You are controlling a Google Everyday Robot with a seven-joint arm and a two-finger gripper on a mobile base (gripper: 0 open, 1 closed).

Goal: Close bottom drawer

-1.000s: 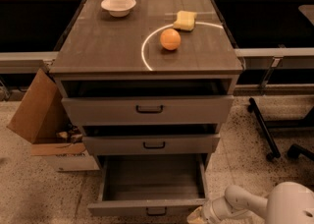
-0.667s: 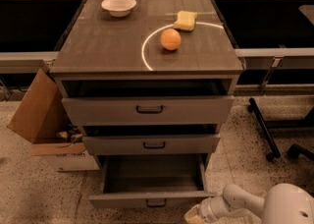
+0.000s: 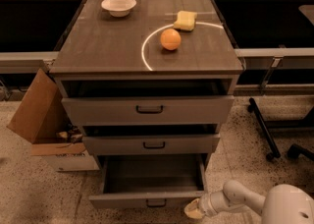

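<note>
The bottom drawer (image 3: 147,200) of the grey three-drawer cabinet stands pulled out, its plain grey interior showing and its small dark handle at the front panel's lower middle. My gripper (image 3: 193,209) is at the bottom of the view, at the right end of the drawer's front panel, touching or nearly touching it. The white arm reaches in from the lower right corner.
The middle drawer (image 3: 153,144) and top drawer (image 3: 149,109) stand slightly ajar. On the cabinet top are a white bowl (image 3: 118,5), an orange (image 3: 170,39) and a yellow sponge (image 3: 185,20). An open cardboard box (image 3: 41,115) is on the floor at left, a chair base (image 3: 274,134) at right.
The bottom drawer has slid inward a little. My gripper has followed its front panel toward the cabinet.
</note>
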